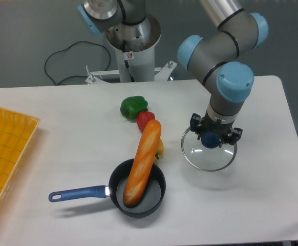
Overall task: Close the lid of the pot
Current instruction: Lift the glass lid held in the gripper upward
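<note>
- Pot [139,192] on the white surface [62,118], near the front edge and a little left of centre; small, round, dark, open on top.
- Pot's long blue handle [77,193] pointing left, roughly level with the front edge.
- Long bread loaf [143,161] standing slanted in the pot, lower end on the pot's floor, upper end leaning over the far rim, up and slightly right.
- Lid [209,154] of clear glass with a thin metal rim, to the right of the pot and slightly farther back, clearly apart from it; lifted off the surface.
- Hand [211,139] directly above the lid's centre, pointing straight down, fingers narrow and seemingly closed on the blue knob [209,140].
- Key relation: pot lying left of and nearer than the hand and lid, so a short carry leftward and toward the front likely called for.
- Likely snag: loaf sticking well above the rim, so a flat seating of the lid looks doubtful.
- Beyond the pot, green pepper [133,106], red pepper [145,119], and a small yellow item [160,148] partly hidden behind the loaf.
- Yellow tray [5,148] at the far left edge.
</note>
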